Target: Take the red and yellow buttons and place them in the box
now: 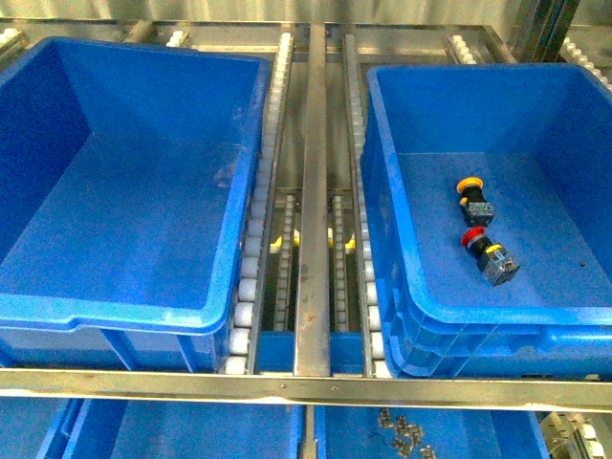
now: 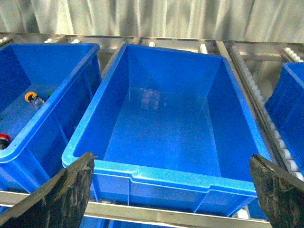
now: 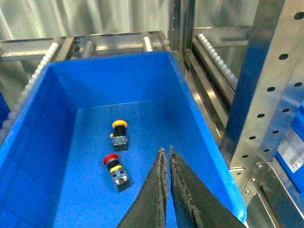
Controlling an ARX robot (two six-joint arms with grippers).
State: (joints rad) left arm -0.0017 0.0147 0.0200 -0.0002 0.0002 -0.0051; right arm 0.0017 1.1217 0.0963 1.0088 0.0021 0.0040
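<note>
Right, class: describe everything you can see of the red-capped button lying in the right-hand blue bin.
The red button is a small push-button switch with a round red mushroom cap, a yellow ring behind it, a black body and a grey-blue contact block at the far end. It lies on its side on the floor of the right blue bin, cap pointing towards the bin's back left. The yellow button lies just behind it, apparently not touching. No gripper touches it; the right gripper hangs shut above the bin.
</note>
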